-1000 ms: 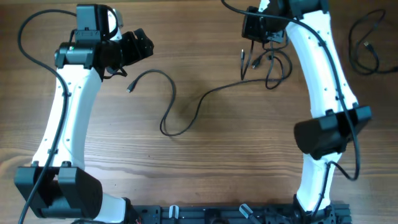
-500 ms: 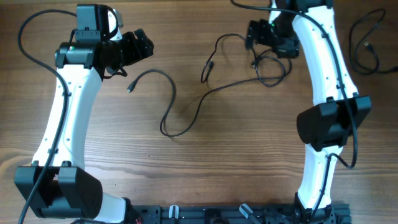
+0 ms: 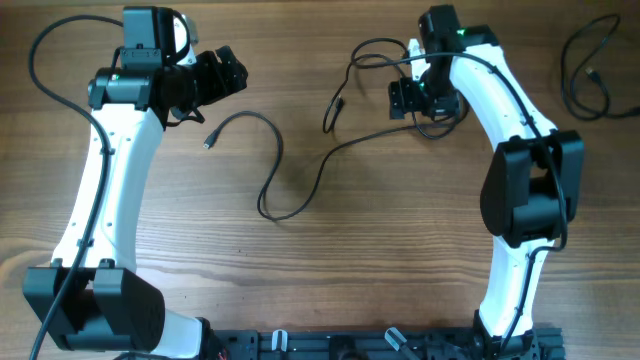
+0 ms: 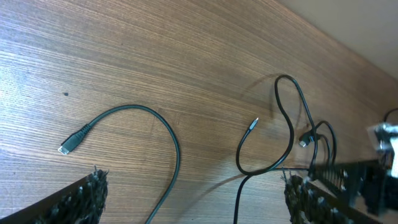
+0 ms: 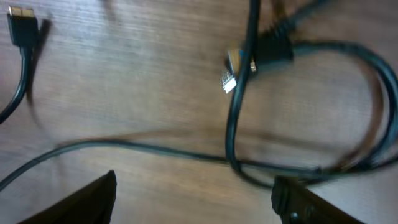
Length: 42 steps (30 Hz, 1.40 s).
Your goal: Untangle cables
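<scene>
The cables lie on the wooden table. One long cable (image 3: 272, 160) runs from a plug near my left arm in an S-curve toward a tangled bunch (image 3: 437, 110) at the upper right. A second strand (image 3: 345, 75) loops out leftward from that bunch. My left gripper (image 3: 228, 72) is open and hovers above the long cable (image 4: 168, 134), and its fingers (image 4: 81, 199) hold nothing. My right gripper (image 3: 405, 100) stands open just over the bunch, where a plug (image 5: 249, 59) and a loop (image 5: 373, 99) lie beyond its empty fingertips (image 5: 311, 202).
Another black cord (image 3: 585, 70) lies coiled at the table's far right edge. Thick wires run along both white arms. A thin jack end (image 4: 252, 123) and a tall loop (image 4: 287, 106) show in the left wrist view. A black rail (image 3: 380, 345) borders the near edge.
My right gripper opened and let go of the bunch it held up. The cables dropped to the table, one strand swinging out left. The gripper came down toward them. The left arm stayed still.
</scene>
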### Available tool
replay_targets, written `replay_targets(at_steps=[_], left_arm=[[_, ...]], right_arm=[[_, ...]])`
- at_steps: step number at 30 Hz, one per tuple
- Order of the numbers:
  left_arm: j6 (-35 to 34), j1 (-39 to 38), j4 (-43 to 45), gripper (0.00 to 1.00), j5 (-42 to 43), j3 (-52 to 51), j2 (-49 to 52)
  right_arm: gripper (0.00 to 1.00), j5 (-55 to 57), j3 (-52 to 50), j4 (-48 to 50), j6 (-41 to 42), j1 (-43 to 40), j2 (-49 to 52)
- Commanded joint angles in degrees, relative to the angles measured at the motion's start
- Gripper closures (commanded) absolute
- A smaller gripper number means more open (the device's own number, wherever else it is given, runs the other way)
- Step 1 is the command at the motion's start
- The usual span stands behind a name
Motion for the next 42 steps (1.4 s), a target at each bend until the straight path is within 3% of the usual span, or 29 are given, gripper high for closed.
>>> replay_targets(at_steps=[1,6,10,13,15,20,22,28,35,39,42], left_arm=[[0.92,-0.13,-0.07,0.05,0.24,0.04,0.76],[0.94,-0.13,-0.24,0.03,0.24,0.04,0.76],[0.92,-0.13,-0.24,0.02,-0.20,0.04,0.76],[0.92,-0.13,-0.48,0.02,-0.20,0.04,0.76],[0.92,-0.13,-0.57,0.03,-0.20,0.04,0.76],[0.92,-0.13,-0.55,0.02,-0.20,0.04,0.76],[0.92,-0.13,-0.63,0.02,-0.17,0.04,0.76],[0.92,-0.13,-0.66,0.02,-0.20,0.04,0.76],[0.92,-0.13,-0.70,0.02,-0.17,0.04,0.76],[0.92,-0.13,-1.14,0.02,-0.17,0.04,0.76],[0.94,-0.13,-1.97,0.02,-0.17,0.04,0.76]], right_arm=[[0.23,-1.33,-3.21,5.14,-3.98,0.17,-0.31],[0.38,-1.88,-5.29,6.54,-3.37,0.17,-0.31],[0.59,-3.34,-8.83,10.56,-1.07,0.17,-0.26],[0.84,-3.34,-9.77,10.73,2.10,0.17,-0.26],[0.94,-3.32,-9.40,9.62,5.27,0.17,-1.25],[0.96,-3.02,-6.27,4.63,11.47,0.15,-6.88],[0.96,-3.04,-4.09,-2.08,17.31,0.17,-10.86],[0.96,-3.17,-2.49,-17.05,18.38,0.17,-11.04],[0.96,-14.49,-1.36,-25.59,6.54,0.17,-11.04],[0.96,-28.35,-0.61,-24.76,-1.66,0.15,-11.04],[0.96,-39.67,-0.61,-21.07,-2.29,-0.11,-11.04]])
